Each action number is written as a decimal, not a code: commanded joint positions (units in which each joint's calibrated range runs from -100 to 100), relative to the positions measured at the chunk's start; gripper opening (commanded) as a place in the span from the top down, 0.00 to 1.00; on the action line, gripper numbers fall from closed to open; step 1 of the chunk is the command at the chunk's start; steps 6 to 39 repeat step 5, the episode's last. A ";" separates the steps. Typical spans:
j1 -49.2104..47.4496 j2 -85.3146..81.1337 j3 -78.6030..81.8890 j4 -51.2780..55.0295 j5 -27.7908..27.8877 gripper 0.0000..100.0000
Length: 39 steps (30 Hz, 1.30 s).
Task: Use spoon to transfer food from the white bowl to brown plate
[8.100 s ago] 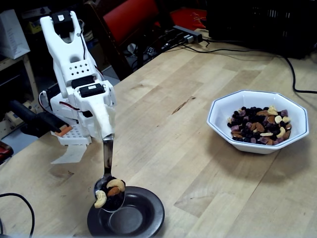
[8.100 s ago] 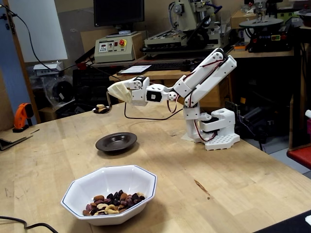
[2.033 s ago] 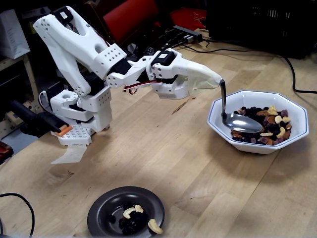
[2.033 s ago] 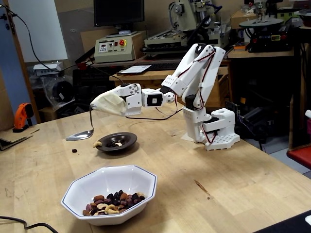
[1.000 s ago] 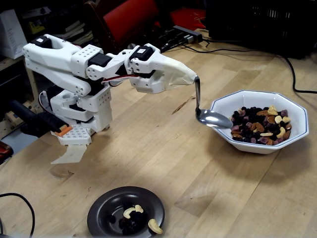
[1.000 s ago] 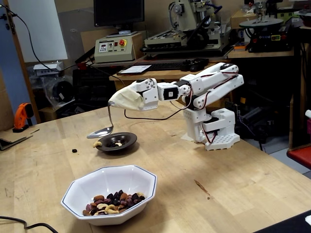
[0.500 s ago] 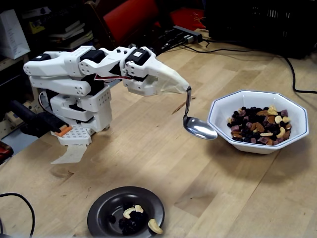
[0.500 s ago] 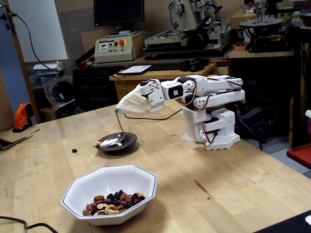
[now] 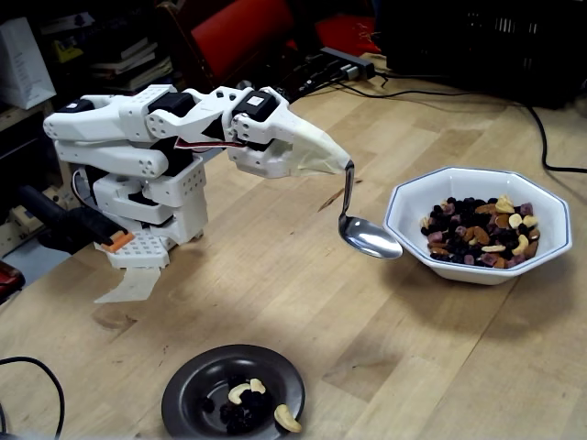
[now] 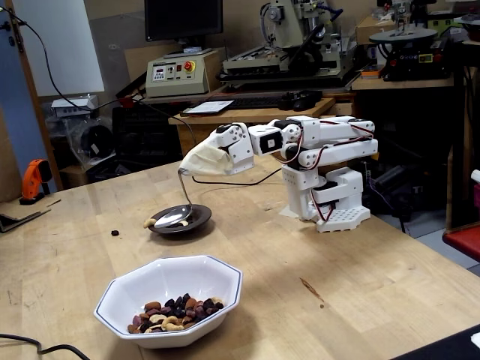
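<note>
Scuffed wooden table (image 9: 303, 302), cluttered workshop.

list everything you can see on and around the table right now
white bowl: 1, white with blue rim line, right in a fixed view
food: mixed nuts and dark bits, in the bowl; some on the plate
brown plate: 1, dark, near bottom edge
stray dark bit: 1, on table left of plate
orange clamp: 1, far left
cables: black, table edge
spoon: 1, silver, empty, beside bowl
robot arm: 1, white, folded low
</note>
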<state>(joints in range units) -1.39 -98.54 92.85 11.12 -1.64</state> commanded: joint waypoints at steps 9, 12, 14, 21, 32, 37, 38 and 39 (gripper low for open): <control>-0.76 -0.52 -0.90 -0.29 -0.15 0.96; -0.76 -0.52 -0.90 -0.29 -0.15 0.96; -0.76 -0.52 -0.90 -0.29 -0.15 0.96; -0.76 -0.52 -0.90 -0.29 -0.15 0.96; -0.76 -0.52 -0.90 -0.29 -0.15 0.96; -0.76 -0.52 -0.90 -0.29 -0.15 0.96; -0.76 -0.52 -0.90 -0.29 -0.15 0.96; -0.76 -0.52 -0.90 -0.29 -0.15 0.96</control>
